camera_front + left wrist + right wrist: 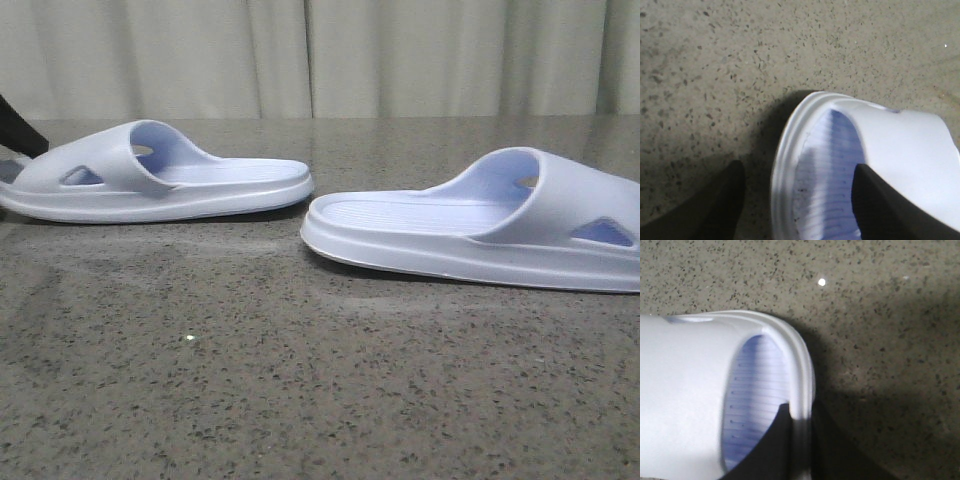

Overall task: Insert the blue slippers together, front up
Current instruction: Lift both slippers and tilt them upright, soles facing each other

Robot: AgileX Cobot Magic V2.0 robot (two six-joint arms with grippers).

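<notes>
Two pale blue slippers lie sole-down on the table, heels facing each other. The left slipper [150, 185] has its strap at the left end. The right slipper [480, 230] has its strap at the right end. My left gripper [799, 167] is open and straddles the strap end of the left slipper [900, 150], one finger [715, 210] over the table outside the rim, the other [885, 210] over the strap. My right gripper [800, 412] is shut on the end rim of the right slipper [685, 390], one finger inside the opening. It is outside the front view.
The slippers rest on a grey speckled stone table [300, 380]. A pale curtain [320, 55] hangs behind it. A black piece of the left arm [18, 125] shows at the far left edge. A small white speck [190, 341] lies on the table in front.
</notes>
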